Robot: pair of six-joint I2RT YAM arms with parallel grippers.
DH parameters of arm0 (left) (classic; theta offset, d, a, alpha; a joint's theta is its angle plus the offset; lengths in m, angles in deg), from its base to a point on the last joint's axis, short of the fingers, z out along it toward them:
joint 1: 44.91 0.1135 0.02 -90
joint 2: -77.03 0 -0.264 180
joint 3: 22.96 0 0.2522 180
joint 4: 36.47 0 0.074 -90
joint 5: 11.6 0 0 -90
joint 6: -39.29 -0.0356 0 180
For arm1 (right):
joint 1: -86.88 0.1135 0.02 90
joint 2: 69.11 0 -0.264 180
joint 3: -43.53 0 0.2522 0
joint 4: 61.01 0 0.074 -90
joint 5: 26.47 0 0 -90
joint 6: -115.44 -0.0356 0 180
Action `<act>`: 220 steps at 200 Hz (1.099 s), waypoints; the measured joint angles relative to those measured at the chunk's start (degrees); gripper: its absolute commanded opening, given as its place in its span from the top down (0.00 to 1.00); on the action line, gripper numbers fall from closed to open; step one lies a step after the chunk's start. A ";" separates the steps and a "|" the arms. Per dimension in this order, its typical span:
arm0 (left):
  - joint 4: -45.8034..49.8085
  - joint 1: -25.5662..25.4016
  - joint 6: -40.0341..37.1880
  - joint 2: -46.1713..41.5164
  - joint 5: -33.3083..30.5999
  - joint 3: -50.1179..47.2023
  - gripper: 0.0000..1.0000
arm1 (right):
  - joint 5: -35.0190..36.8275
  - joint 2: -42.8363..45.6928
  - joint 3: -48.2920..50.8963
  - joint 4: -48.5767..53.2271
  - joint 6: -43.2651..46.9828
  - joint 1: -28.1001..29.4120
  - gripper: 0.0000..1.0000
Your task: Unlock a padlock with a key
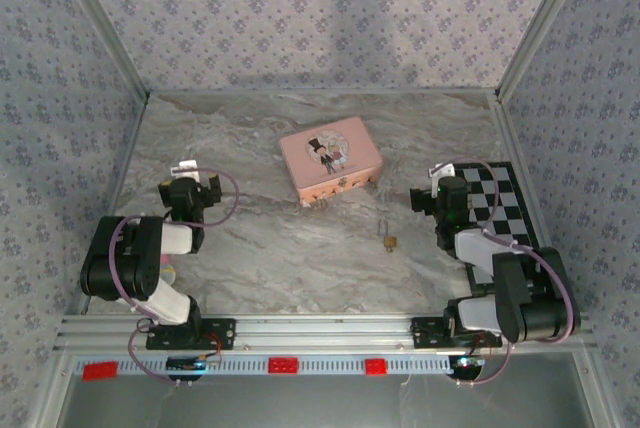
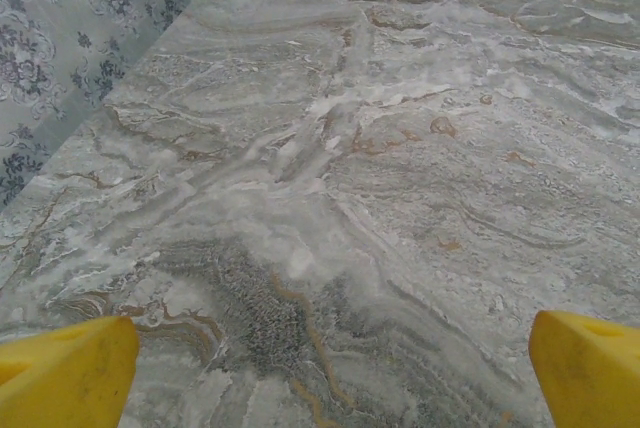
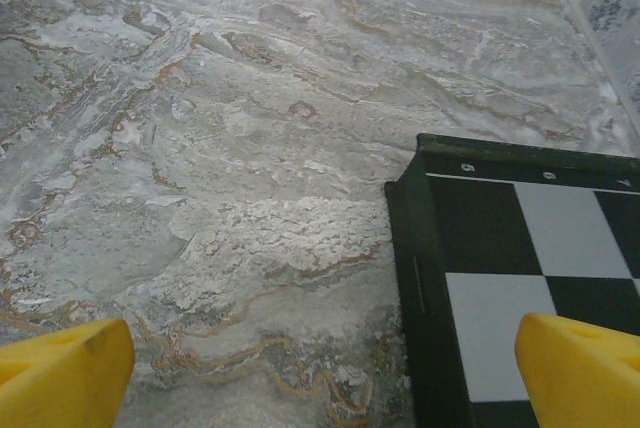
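The tiny brass padlock (image 1: 390, 241) lies on the marble table (image 1: 260, 258), its thin silvery shackle pointing away toward the pink box. I cannot make out the key at this size. My left gripper (image 1: 186, 174) hangs open over bare marble at the left, far from the padlock. Its yellow fingertips (image 2: 65, 373) stand wide apart with nothing between them, fully open. My right gripper (image 1: 444, 180) is open at the right, beside the chessboard's far-left corner, right of the padlock. Its fingertips (image 3: 60, 373) are spread fully, holding nothing.
A pink box (image 1: 330, 160) with a picture lid sits mid-table behind the padlock. A black-and-white chessboard (image 1: 500, 203) lies along the right wall, its dark edge (image 3: 415, 278) near my right fingers. Patterned walls enclose the table on three sides.
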 measured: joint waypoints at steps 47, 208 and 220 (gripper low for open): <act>0.04 0.00 0.15 0.00 0.66 0.09 0.00 | -6.91 -6.36 -0.02 -10.16 -0.70 -4.83 0.01; 0.02 0.00 0.15 0.00 1.07 0.09 0.00 | -10.36 -11.82 0.09 -17.86 -4.81 -8.13 0.01; 0.02 0.00 0.15 0.00 1.07 0.09 0.00 | -10.36 -11.82 0.09 -17.88 -4.79 -8.13 0.01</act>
